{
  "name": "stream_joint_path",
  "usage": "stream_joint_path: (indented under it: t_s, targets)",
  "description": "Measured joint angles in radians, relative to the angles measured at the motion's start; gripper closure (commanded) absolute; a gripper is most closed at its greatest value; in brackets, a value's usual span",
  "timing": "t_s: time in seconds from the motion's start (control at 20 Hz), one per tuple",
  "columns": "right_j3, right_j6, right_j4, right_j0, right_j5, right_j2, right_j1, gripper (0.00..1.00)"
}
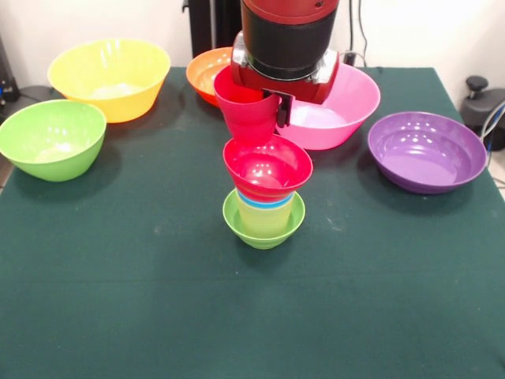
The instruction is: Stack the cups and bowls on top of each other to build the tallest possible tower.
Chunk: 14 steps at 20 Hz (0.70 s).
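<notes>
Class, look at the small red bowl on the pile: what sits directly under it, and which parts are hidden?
Under the small red bowl show a blue rim and a pale yellow cup, standing in the small lime-green bowl. The blue piece's body and the cups' bases are covered.

Red cup [243, 110], red bowl [268, 167] over blue, pale yellow cups, lime-green bowl [263, 229]; dark green bench [118, 300].

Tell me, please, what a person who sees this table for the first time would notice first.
The eye goes first to the tower at the table's middle: a small lime-green bowl holding nested cups, with a small red bowl on top. Just above and behind it, the red and black arm holds a red cup in its tool. Large bowls ring the far side: yellow, green, pink, purple.
</notes>
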Motion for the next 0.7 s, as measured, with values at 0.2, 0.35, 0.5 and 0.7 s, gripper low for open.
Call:
stream_joint_path:
  t_s: [0.2, 0.35, 0.5, 0.7]
  targets:
    - [0.000, 0.000, 0.000, 0.000, 0.000, 0.000, 0.001, 1.00]
    - [0.000, 0.000, 0.000, 0.000, 0.000, 0.000, 0.004, 1.00]
    - [0.000, 0.000, 0.000, 0.000, 0.000, 0.000, 0.008, 1.00]
    - [0.000, 0.000, 0.000, 0.000, -0.014, 0.000, 0.013, 1.00]
